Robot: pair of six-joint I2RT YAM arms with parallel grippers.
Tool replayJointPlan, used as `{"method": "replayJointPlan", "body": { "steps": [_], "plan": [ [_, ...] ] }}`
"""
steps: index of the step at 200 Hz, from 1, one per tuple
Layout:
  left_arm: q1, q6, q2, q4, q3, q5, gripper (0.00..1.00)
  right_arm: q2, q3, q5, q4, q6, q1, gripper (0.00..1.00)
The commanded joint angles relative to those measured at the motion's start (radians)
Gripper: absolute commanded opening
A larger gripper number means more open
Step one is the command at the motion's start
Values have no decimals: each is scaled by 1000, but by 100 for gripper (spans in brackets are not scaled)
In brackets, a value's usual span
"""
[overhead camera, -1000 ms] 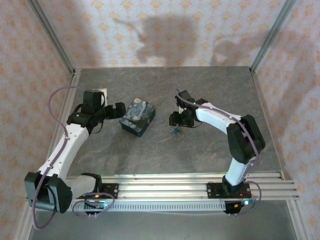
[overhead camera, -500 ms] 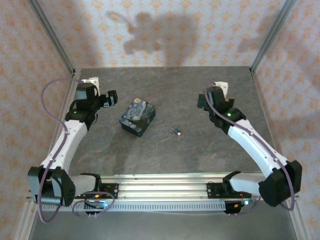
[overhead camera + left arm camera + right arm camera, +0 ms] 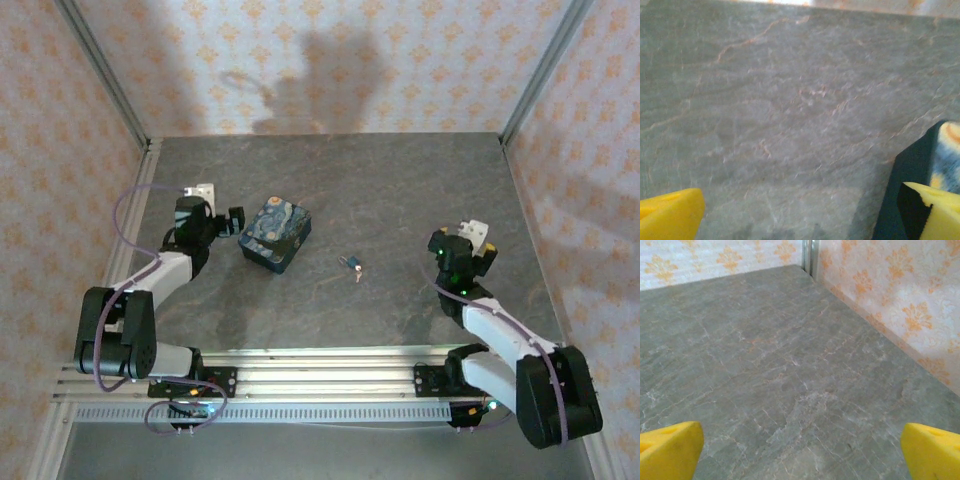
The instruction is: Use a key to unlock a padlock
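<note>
**Padlock lay between two empty, open grippers**

In the top view the padlock (image 3: 349, 263) sat on the grey table (image 3: 400, 190) near its middle, a tiny dark bluish thing with a brass-coloured speck touching it at its 4 o'clock side. The pair looked to run roughly from 10 to 4 o'clock. Whether that speck was the key, and whether it was in the lock or only against it, was too small to tell.

The left gripper (image 3: 800, 215) was spread wide with nothing between its yellow fingertips (image 3: 670, 215). The blue box (image 3: 275, 235) stood just beside its right finger. From this gripper the padlock lay at about 4 o'clock, with the box on the line between them.

The right gripper (image 3: 800, 452) was also spread wide and empty. Its camera looked at bare table and the right wall (image 3: 890, 305), so it seemed to face away from the lock, which lay at about 8 to 9 o'clock from it across open table. Neither gripper was near the lock, and the right was somewhat closer. The right one appeared to have the freer approach, but it would need to turn round first.
</note>
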Motion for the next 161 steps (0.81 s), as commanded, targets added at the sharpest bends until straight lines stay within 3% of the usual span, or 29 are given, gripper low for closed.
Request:
{"method": "replayJointPlan", "body": {
  "steps": [1,41,84,139,155,161],
  "plan": [
    [5,22,-24,214,-45,-44,100,19,-62,-18,286,-22,-16,100],
    [5,32,9,295,-49,-29,100,107,-149,-61,477,86,-111,100],
    [-1,45,-5,186,-19,-96,100,222,-56,-180,458,-37,-120,100],
    [-4,57,-65,196,-80,-112,100,519,6,-187,664,-86,-121,100],
    [-4,62,-65,190,-77,-89,100,483,56,-180,506,-63,-124,100],
    [-4,64,-66,191,-78,-87,100,499,60,-167,521,-65,-125,100]
  ]
}}
